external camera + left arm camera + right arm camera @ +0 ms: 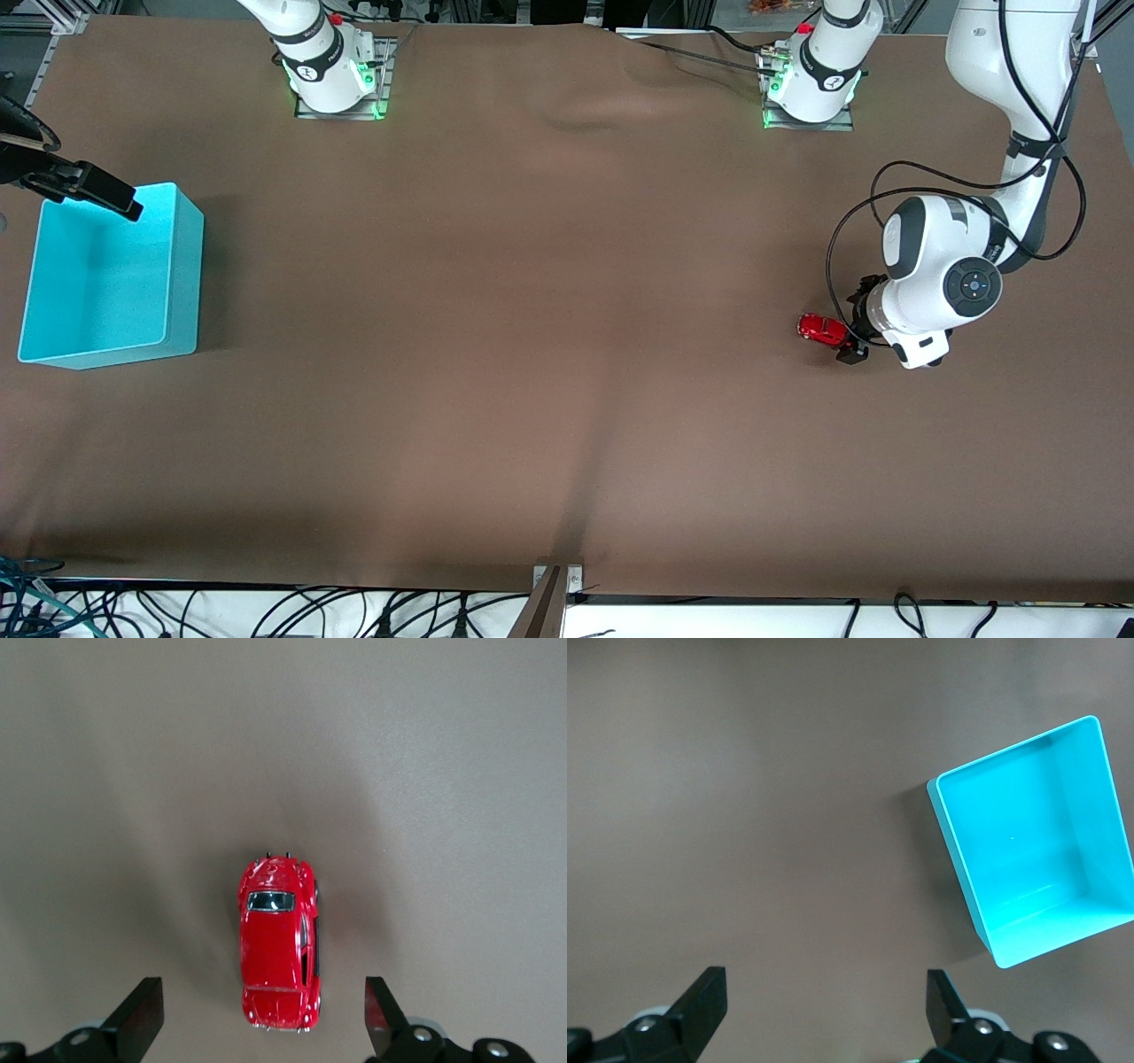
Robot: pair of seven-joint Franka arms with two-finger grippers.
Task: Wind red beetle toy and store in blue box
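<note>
The red beetle toy is sitting on the brown table, toward the left arm's end, standing on its wheels. The left tool is hanging low just beside the toy, and its fingers are standing wide apart, gripping nothing. In the left wrist view the toy is lying on bare cloth with one end reaching into the gap between the two dark fingertips, touching neither of them.

The blue box is resting on the same table well apart from the toy, at the right arm's end, and about as far from the front camera as the toy. It is standing upright with its open top facing up, and nothing is lying inside it. The right tool is hovering over the edge of the box that lies farther from the front camera than the toy does. Its fingers are also spread apart and holding nothing. In the right wrist view the box is showing its bare floor, while the fingertips are framing only brown cloth.
</note>
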